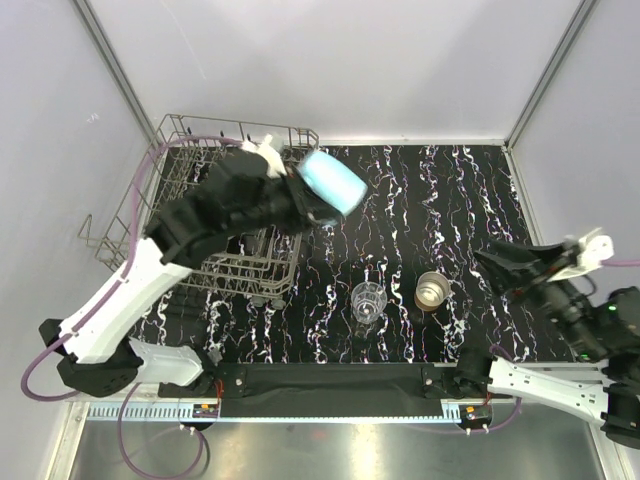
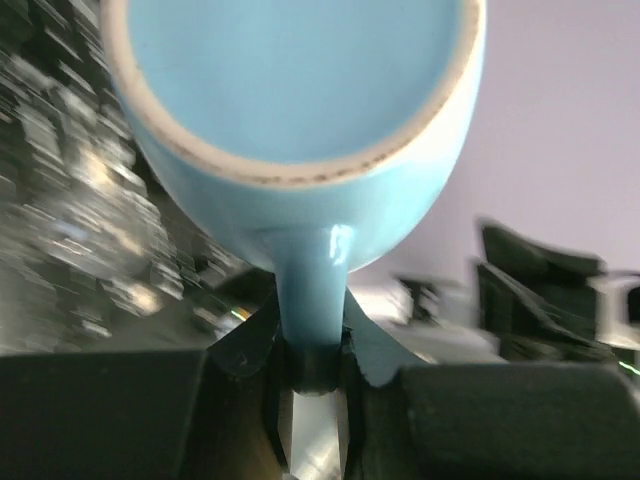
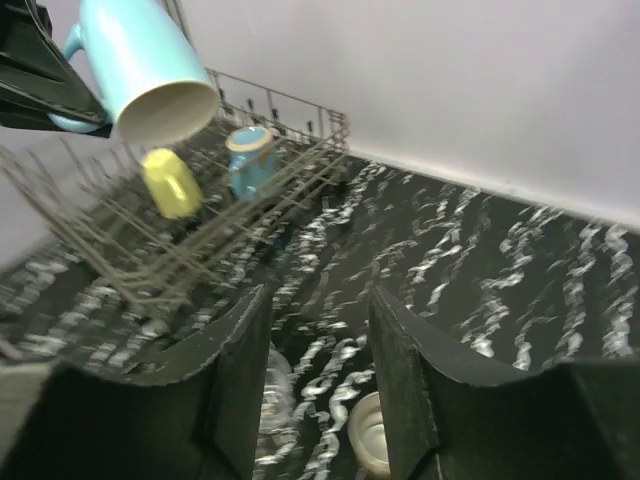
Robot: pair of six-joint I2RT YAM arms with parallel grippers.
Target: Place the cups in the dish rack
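Observation:
My left gripper (image 1: 308, 207) is shut on the handle of the light-blue mug (image 1: 334, 181) and holds it tilted in the air just to the right of the wire dish rack (image 1: 180, 170). In the left wrist view the handle (image 2: 310, 300) sits clamped between the fingers, with the mug's base (image 2: 290, 70) facing the camera. The right wrist view shows the mug's cream inside (image 3: 165, 110). A teal mug (image 3: 250, 158) lies in the rack (image 3: 300, 165). The clear glass tumbler (image 1: 368, 301) and the metal cup (image 1: 432, 290) stand on the table. My right gripper (image 1: 497, 262) is open and empty, to the right of the metal cup.
A yellow cup (image 3: 172, 182) also lies in the rack. The black marbled mat (image 1: 440, 200) covers the table right of the rack. Grey walls close in the back and both sides. The tumbler (image 3: 272, 392) and metal cup (image 3: 368, 436) show below my right fingers.

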